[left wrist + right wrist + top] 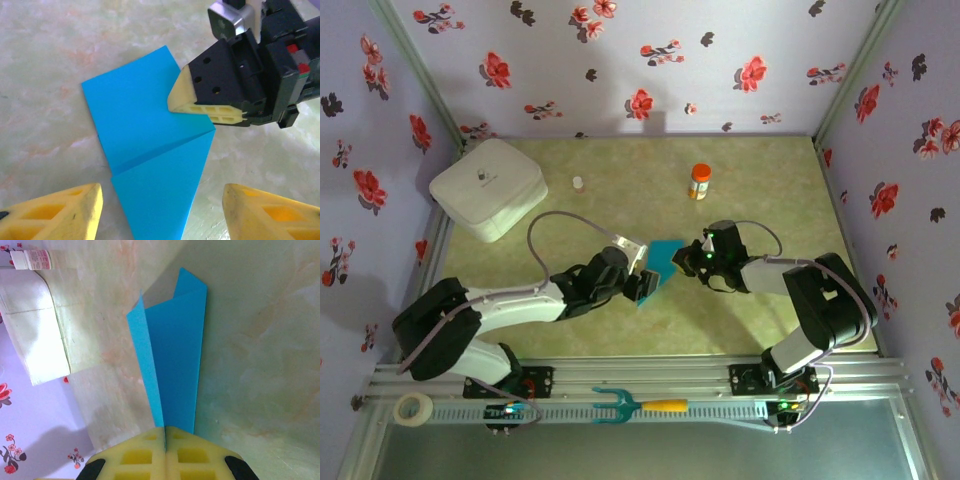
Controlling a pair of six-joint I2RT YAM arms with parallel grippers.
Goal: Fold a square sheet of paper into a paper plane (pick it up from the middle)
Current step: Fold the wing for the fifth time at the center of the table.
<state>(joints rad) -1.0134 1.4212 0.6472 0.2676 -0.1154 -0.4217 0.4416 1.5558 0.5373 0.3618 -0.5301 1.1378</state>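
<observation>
Looking down from above, we are seeing the paper [665, 262] lying on the mottled green-and-cream table [770, 200], near its middle and between the two arms. It is thin, smooth and teal-blue, no longer a flat square: in the left wrist view the paper [140, 125] is showing a sharp diagonal crease, with a broad panel above it and a narrowing triangular part below, running toward the camera.

The right claw [688, 258] is pinching the paper at its edge. We are seeing its pale yellow, wedge-shaped fingertips [192, 100] pressed together on the sheet's right side, set in a blocky black housing. From its own camera the right claw [165, 432] is showing two ribbed, honeycombed yellow pads shut tight, with the paper [175, 350] running away from them as a long strip folded lengthwise; its left flap seems to be lifting a little.

The left claw [161, 200] is standing spread, its two yellow fingers on either side of the paper's lower point and not touching it.

Farther back we are noticing a white rounded box [485, 187] and an orange bottle [699, 181]. On the metal rail at the near edge, a roll of tape [414, 408] and a teal pronged tool with a yellow handle [638, 406] are lying.
</observation>
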